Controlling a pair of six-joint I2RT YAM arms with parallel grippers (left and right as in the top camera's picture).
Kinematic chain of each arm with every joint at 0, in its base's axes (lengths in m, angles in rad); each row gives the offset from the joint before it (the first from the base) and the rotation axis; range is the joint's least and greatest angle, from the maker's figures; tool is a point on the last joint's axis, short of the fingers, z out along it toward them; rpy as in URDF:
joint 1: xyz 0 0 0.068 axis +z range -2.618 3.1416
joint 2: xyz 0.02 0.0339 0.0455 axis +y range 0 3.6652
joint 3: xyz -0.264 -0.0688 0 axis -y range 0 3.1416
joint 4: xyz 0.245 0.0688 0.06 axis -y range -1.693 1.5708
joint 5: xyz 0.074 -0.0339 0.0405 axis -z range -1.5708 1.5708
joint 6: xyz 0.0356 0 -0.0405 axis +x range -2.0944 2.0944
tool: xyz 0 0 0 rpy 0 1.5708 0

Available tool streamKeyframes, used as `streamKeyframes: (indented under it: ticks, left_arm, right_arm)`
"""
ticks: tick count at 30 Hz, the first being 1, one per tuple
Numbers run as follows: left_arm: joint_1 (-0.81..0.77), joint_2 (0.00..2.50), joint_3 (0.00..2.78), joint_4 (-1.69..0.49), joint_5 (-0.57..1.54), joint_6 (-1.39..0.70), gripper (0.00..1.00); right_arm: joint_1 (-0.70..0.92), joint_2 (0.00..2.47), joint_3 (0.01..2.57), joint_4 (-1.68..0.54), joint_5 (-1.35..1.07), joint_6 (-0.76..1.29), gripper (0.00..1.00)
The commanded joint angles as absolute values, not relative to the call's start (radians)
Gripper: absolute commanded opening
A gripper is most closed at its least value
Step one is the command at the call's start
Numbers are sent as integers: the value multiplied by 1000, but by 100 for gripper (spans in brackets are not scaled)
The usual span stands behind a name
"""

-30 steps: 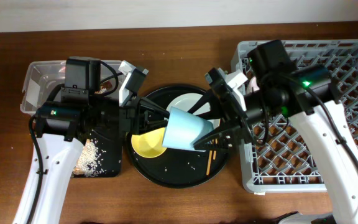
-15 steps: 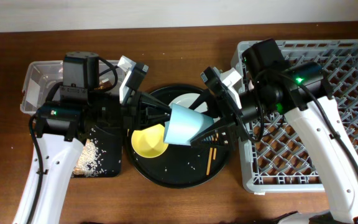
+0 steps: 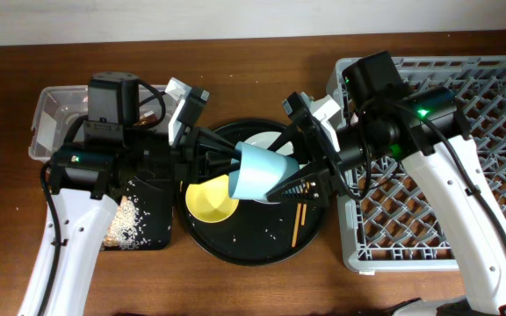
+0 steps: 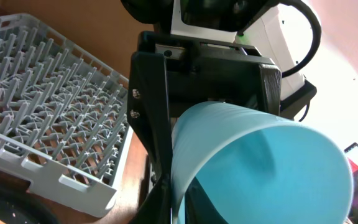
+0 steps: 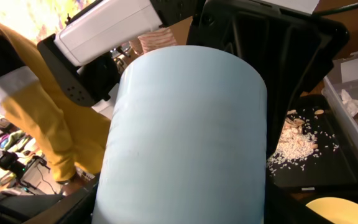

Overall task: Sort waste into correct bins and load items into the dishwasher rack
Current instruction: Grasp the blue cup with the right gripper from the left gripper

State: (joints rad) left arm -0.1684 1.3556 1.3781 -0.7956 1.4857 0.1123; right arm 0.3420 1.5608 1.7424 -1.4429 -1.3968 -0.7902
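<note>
Left gripper [image 3: 281, 175] clamped on small light-blue cup [image 3: 253, 171], tilted above large round black tray [image 3: 244, 244] carrying small yellow bowl [image 3: 209, 202], pale green plate [image 3: 262, 142] and wooden chopsticks [image 3: 297, 225]; right gripper spread, empty, around cup body; shallow black rectangular tray [image 3: 154, 230] holds pale crumbs [image 3: 126, 224].

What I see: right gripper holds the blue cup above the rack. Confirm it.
Wrong in two respects. The overhead view shows the left gripper, not the right, holding the blue cup above the round tray, not the rack.
</note>
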Motion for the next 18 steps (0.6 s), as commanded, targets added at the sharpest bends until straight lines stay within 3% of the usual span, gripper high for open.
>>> streamKeyframes:
  ticks: [1,12,18]
  left_arm:
    - [-176,1338,1385,-807,1483,126,11]
    - [-177,1338,1385,-876,1412,126,12]
    - [-176,1338,1385,-876,1322,126,32]
  right_arm:
    - [319,1572,1737,-1435,-1403,-791,69]
    - [246,1572,1737,-1433,-1407,-770,69]
    - [246,1572,1737,-1434,-1375,-769,69]
